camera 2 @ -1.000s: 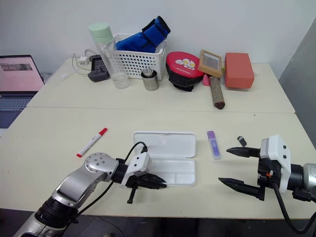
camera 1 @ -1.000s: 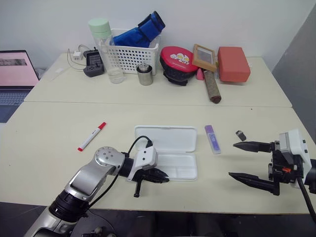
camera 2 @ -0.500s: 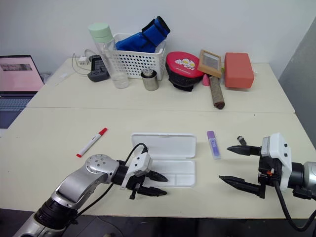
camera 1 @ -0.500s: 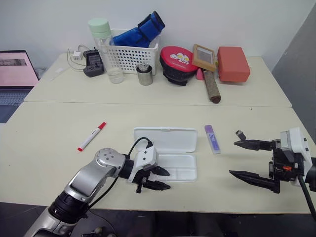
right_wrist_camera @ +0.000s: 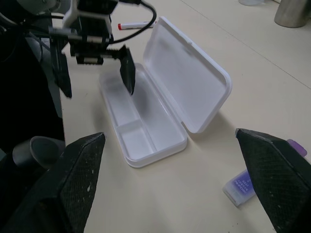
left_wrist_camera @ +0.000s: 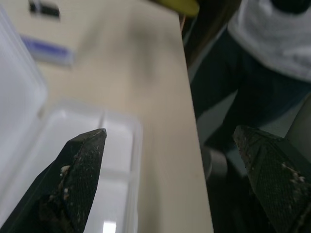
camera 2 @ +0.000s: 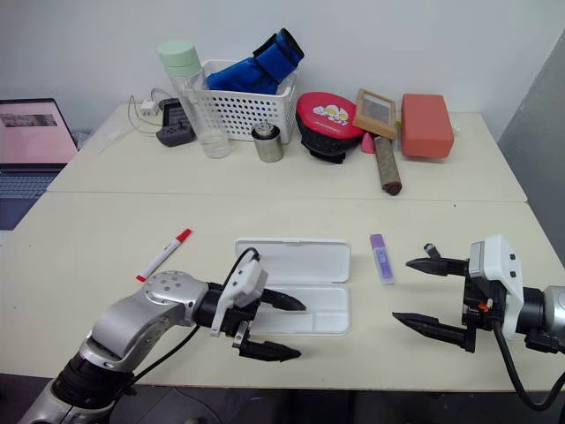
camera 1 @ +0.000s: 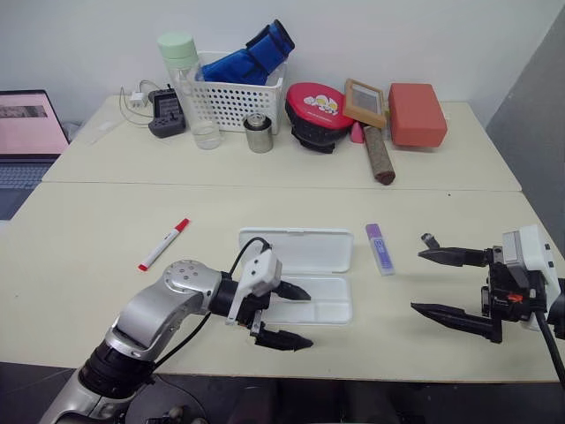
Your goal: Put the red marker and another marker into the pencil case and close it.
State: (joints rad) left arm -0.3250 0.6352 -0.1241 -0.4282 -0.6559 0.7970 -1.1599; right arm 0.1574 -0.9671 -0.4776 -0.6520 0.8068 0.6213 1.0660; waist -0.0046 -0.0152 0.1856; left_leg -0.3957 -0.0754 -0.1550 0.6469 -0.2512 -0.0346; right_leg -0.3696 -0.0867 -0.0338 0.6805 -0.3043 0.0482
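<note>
The white pencil case [camera 1: 297, 250] lies open at the table's front middle, lid flat behind its bare tray [right_wrist_camera: 127, 115]. My left gripper [camera 1: 305, 318] hovers open over the tray's front left corner, one finger above the tray and the other above the table in front of it, holding nothing. The red marker [camera 1: 164, 244] lies on the table to the left of the case. The short purple marker [camera 1: 380, 248] lies just right of the lid. Further right, my right gripper [camera 1: 417, 282] hangs open and empty above the table.
A tiny dark cap piece [camera 1: 430, 239] lies near the right gripper's upper finger. Along the back stand a laptop [camera 1: 26, 132], a bottle [camera 1: 184, 84], a white basket [camera 1: 237, 99], a metal cup [camera 1: 259, 133], a red pouch [camera 1: 318, 110] and a red box [camera 1: 417, 114].
My left gripper has gone from shut to wide open and has risen from the tray's front edge. The right gripper has kept still.
</note>
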